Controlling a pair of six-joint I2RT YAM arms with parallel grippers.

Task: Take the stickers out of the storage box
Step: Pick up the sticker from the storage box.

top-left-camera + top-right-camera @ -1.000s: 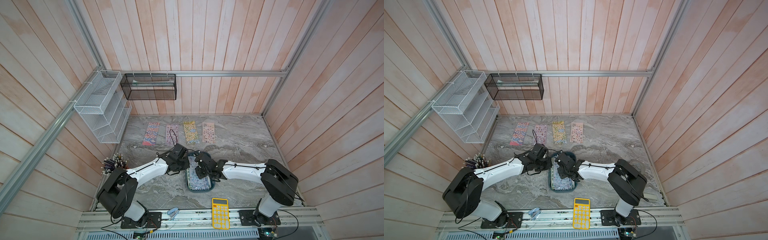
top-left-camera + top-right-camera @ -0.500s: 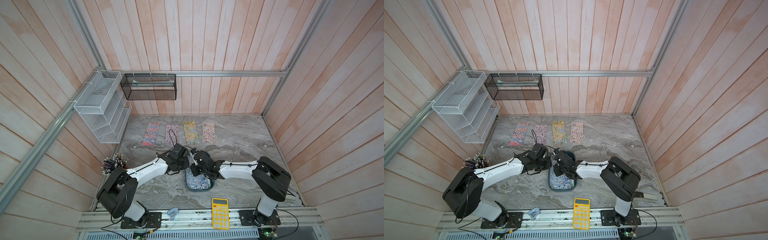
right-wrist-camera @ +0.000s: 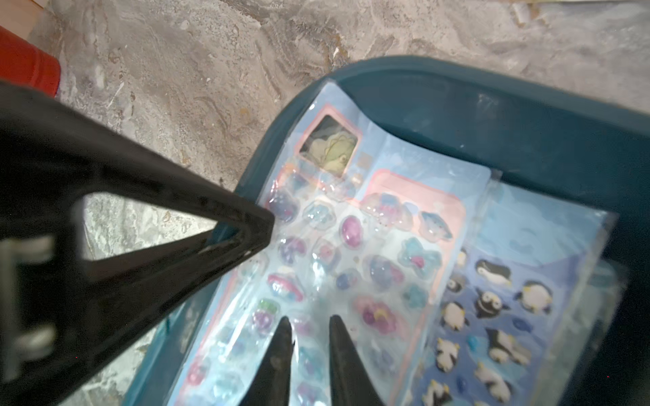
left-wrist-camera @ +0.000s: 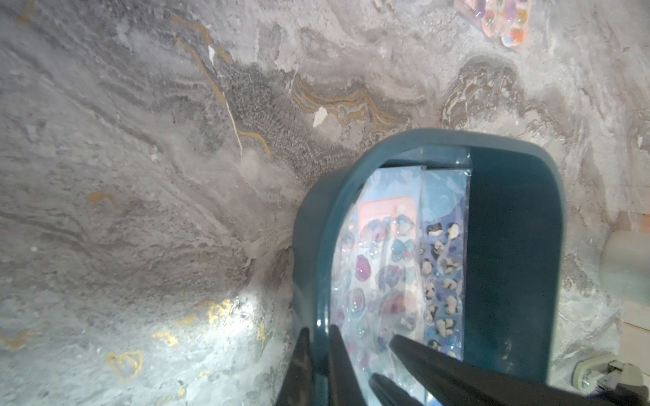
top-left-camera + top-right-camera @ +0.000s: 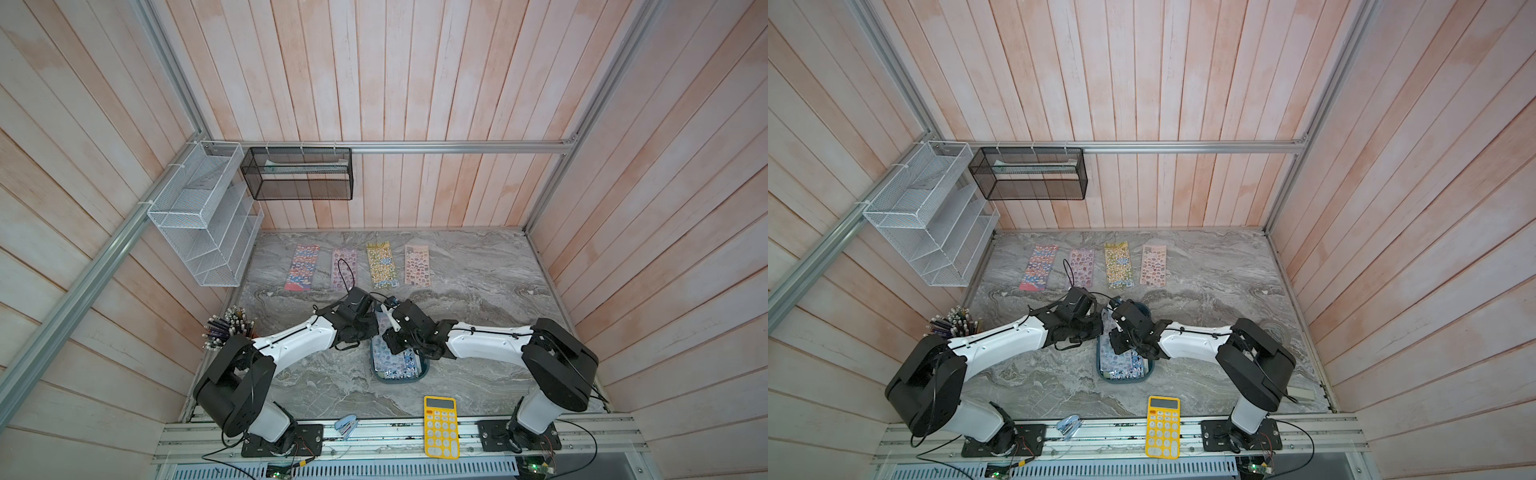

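Note:
The storage box [image 5: 420, 373] [image 5: 1149, 369], a dark teal tray, lies on the marble between my arms. Stickers [image 5: 395, 362] [image 5: 1121, 362] lie stacked in it, a lilac-pink sheet [image 3: 351, 246] over a penguin sheet [image 3: 492, 316]. My left gripper [image 4: 318, 337] [image 5: 375, 331] is shut on the box's side wall [image 4: 309, 246], one finger inside and one outside. My right gripper [image 3: 309, 323] [image 5: 390, 347] is narrowly open, tips down on the top sheet [image 4: 387, 274]. Several more stickers [image 5: 344, 269] [image 5: 1119, 266] lie in a row at the back.
A yellow calculator [image 5: 441, 426] lies at the front edge, with a small blue-white object [image 5: 347, 424] to its left. A cup of pens [image 5: 230, 328] stands at the left wall. A white wire rack [image 5: 203, 224] and a black mesh basket [image 5: 297, 174] hang on the walls.
My right arm swung a little to the left and came back over the box. The left gripper has stayed on the box's wall.

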